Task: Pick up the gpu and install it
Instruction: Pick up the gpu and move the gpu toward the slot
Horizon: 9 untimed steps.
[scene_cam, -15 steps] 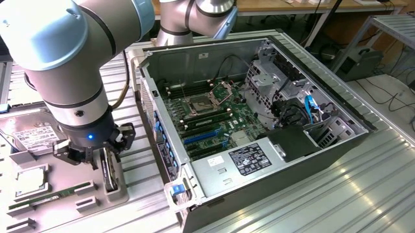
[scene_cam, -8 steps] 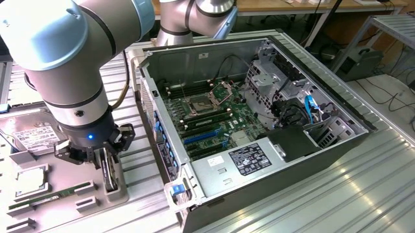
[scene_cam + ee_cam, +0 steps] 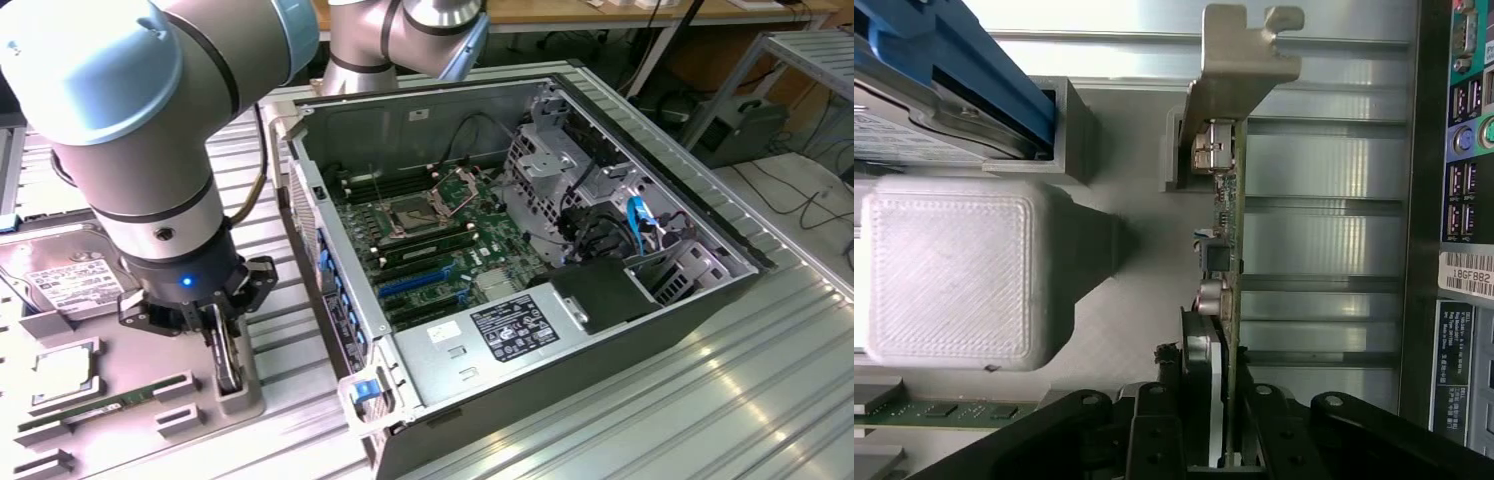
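The gpu (image 3: 231,368) is a thin black card standing on edge in a grey holder (image 3: 243,398) on the tray at the exterior view's left. My gripper (image 3: 222,345) hangs straight down on the card's upper edge. In the wrist view the gpu (image 3: 1226,230) runs edge-on away from the camera, its silvery bracket (image 3: 1239,60) at the far end. There my gripper (image 3: 1211,405) straddles the near end of the card, which still sits in its holder.
The open computer case (image 3: 441,92) lies to the exterior view's right of the tray, with blue slots (image 3: 414,285) on its motherboard. On the tray are a hard drive (image 3: 67,280), a green memory stick (image 3: 100,405) and a white block (image 3: 949,270).
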### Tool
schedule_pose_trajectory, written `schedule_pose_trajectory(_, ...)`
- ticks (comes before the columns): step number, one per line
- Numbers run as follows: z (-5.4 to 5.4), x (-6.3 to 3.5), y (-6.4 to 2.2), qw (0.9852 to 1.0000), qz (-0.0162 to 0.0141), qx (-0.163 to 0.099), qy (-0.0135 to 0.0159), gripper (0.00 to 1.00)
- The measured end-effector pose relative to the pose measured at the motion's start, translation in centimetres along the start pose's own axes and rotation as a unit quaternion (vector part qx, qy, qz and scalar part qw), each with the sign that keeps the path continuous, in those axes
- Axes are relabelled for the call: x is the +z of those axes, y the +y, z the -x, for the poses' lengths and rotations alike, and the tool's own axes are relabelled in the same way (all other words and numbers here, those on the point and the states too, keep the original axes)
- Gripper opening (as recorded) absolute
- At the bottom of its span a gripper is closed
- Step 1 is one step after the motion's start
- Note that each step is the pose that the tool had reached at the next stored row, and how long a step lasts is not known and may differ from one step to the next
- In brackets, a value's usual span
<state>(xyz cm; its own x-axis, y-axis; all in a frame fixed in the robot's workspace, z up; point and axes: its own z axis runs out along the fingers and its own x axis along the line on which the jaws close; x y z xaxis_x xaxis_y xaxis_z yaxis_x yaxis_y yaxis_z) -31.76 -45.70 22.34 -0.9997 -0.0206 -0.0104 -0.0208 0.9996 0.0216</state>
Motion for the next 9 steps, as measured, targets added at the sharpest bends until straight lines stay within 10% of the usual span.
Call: schedule_pose_trajectory(9, 0.02, 0.00, 0.00, 1.0000, -0.0001, 0.000, 0.0000, 0.29)
